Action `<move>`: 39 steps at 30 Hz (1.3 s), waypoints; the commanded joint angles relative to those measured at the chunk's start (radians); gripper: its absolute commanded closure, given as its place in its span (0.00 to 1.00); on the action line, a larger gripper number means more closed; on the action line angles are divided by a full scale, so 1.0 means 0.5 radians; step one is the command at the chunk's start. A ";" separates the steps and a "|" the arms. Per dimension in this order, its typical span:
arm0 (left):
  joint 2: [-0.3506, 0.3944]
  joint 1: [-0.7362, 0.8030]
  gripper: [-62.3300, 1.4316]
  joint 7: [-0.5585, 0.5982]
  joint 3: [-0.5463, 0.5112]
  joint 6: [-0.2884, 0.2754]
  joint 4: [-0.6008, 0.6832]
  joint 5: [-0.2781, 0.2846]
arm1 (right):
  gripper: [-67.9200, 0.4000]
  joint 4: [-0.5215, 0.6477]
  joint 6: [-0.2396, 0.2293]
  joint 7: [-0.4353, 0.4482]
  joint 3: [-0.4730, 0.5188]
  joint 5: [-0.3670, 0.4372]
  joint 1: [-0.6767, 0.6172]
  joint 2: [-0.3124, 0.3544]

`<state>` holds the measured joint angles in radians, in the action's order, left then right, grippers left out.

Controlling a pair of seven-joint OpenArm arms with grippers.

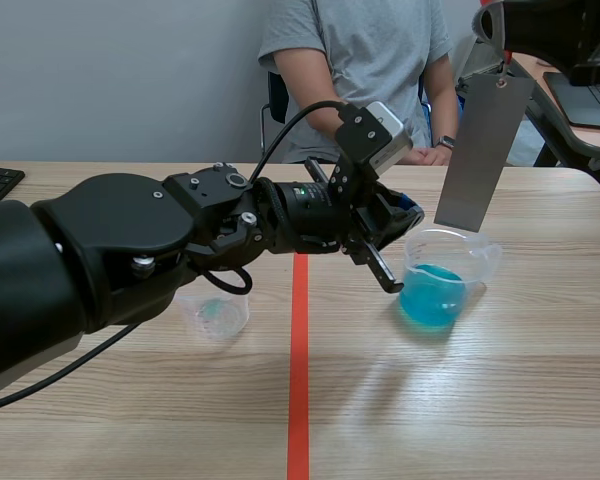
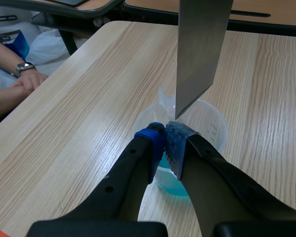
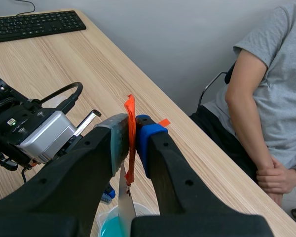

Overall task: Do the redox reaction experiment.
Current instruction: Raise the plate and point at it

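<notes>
The right hand (image 3: 132,133) is pinching an orange strap (image 3: 130,106), dangling the metal plate (image 1: 483,150) upper right, above the centre-right beaker (image 1: 477,258) (the left hand (image 2: 164,133) is shut and empty just above its rim). A swinging plate could be knocking it over.

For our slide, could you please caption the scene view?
Right tool hangs a flat grey metal strip by an orange ribbon over a clear beaker of blue liquid; left tool shut alongside.

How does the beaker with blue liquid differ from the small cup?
The beaker holds bright blue liquid; the small cup has only a faint bluish trace. The beaker is larger. A metal strip on an orange ribbon hangs over the beaker, not the small cup. Both are clear and stand upright.
</notes>
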<state>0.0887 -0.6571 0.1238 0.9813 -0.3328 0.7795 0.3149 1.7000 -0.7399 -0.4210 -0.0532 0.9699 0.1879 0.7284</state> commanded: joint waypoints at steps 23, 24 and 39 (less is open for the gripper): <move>0.947 0.642 0.90 0.027 -0.595 -0.048 0.936 0.134 | 0.97 0.022 -0.011 0.030 0.045 0.021 0.045 0.028; 1.013 0.717 0.90 0.027 -0.656 -0.039 1.005 0.150 | 0.97 0.022 -0.011 0.030 0.045 0.021 0.045 0.028; 1.376 2.275 0.90 0.072 -1.807 0.191 1.582 0.172 | 0.97 0.022 -0.011 0.030 0.045 0.020 0.045 0.028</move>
<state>0.7925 0.4744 0.1356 0.0814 -0.2386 1.5539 0.3935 1.7000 -0.7399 -0.4210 -0.0532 0.9699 0.1879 0.7284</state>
